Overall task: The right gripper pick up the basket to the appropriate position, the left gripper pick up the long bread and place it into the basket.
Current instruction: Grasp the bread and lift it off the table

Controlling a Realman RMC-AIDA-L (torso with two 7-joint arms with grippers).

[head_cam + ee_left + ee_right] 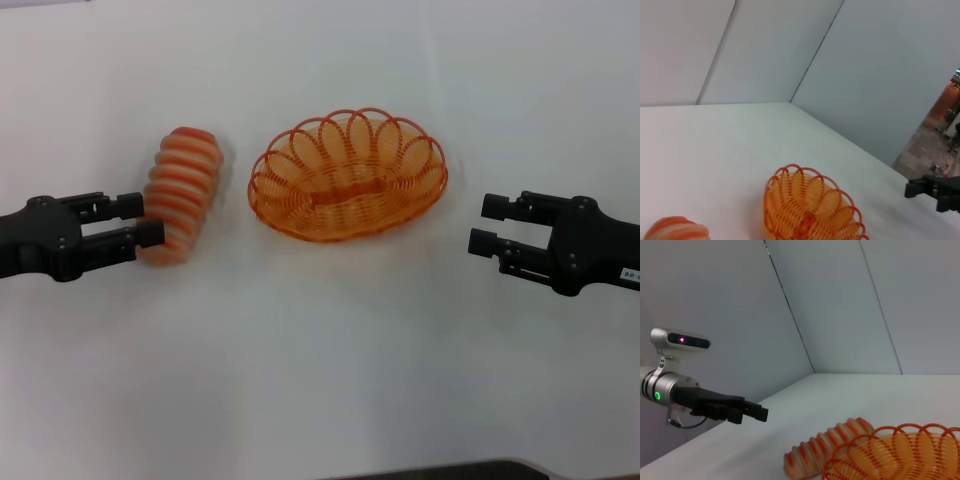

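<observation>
The long bread [180,195], striped orange and cream, lies on the white table left of the basket [345,175], which stands upright at the middle and holds nothing. My left gripper [140,220] is open, with its fingertips above the bread's left side, clear of it. My right gripper [485,225] is open and empty, a short way right of the basket and apart from it. The left wrist view shows the basket [810,210], one end of the bread [675,229] and the right gripper [935,190]. The right wrist view shows the left gripper [752,412], the bread [825,447] and the basket [900,452].
The white table [320,350] stretches all around both things. A dark edge [450,470] shows at its front. Pale walls stand behind the table in both wrist views.
</observation>
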